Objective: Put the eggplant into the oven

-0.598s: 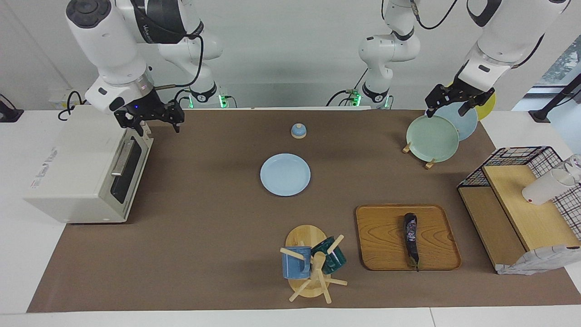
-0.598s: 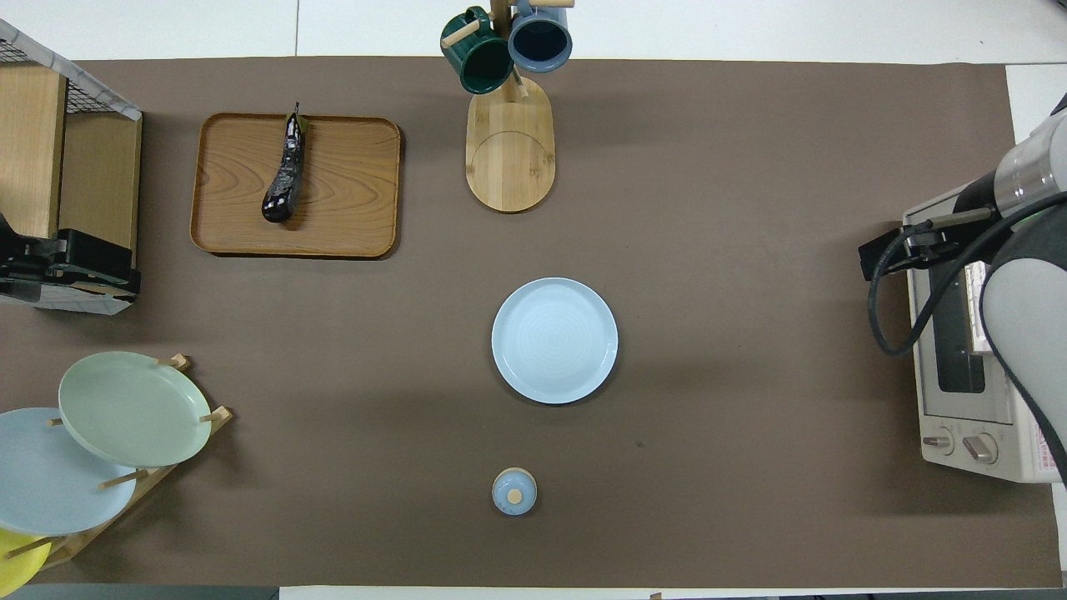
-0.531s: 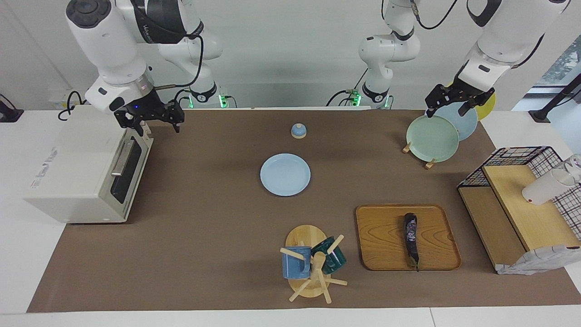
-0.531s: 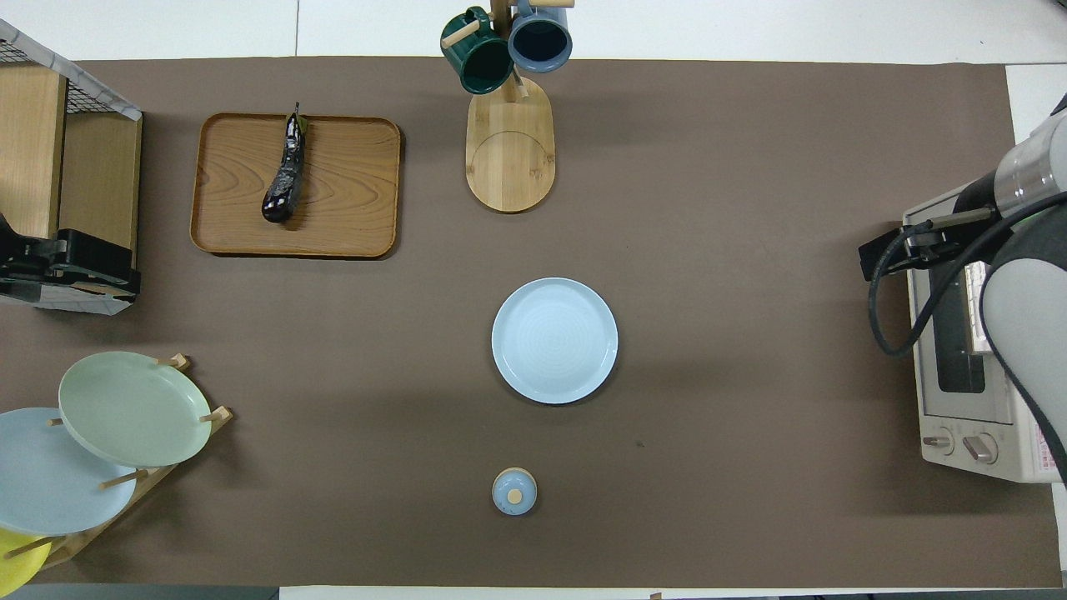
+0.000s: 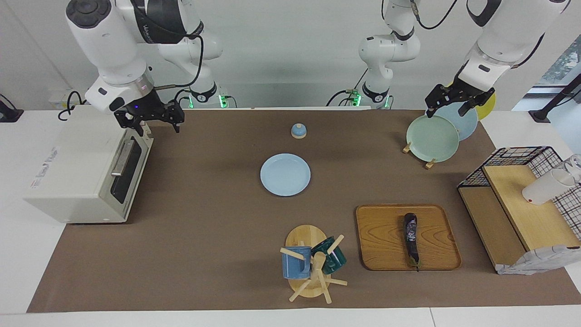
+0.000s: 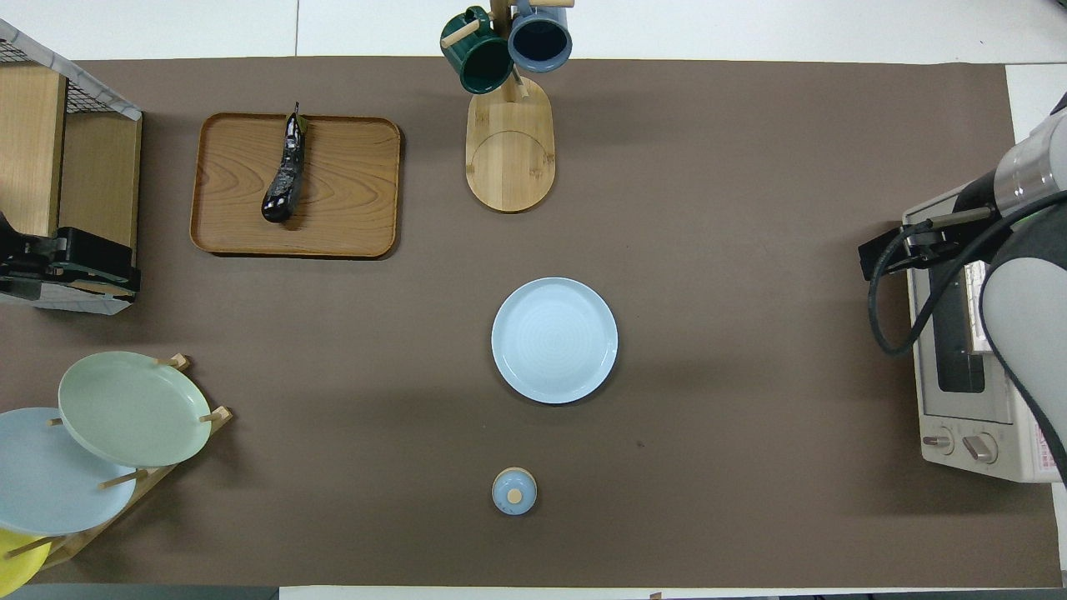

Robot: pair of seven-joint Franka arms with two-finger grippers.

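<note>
The right gripper hangs over the oven's top front corner, at the end nearest the robots, jaws spread wide and holding nothing; the door's bar handle lies just below and ahead of it, and the door is shut. The left gripper hangs at the opposite end of the table over the standing plates, likewise spread wide and empty. Out from that gripper, away from the robots, sits the wooden tray, and on it the eggplant, well apart from both grippers. It lies toward the tray's rack-side half, its long axis running roughly away from the robots, blunt end toward them and stem tip at the tray's outer rim. As I judge it, the left arm is much the nearer to it: the eggplant lies almost straight out from that gripper, while the right gripper would have to cross the whole table past the blue plate and the mug stand. A grasp would best close across the slim body, so the jaws should straddle it crosswise to that axis. With the door still shut, the right arm looks placed to pull the handle down first.
</note>
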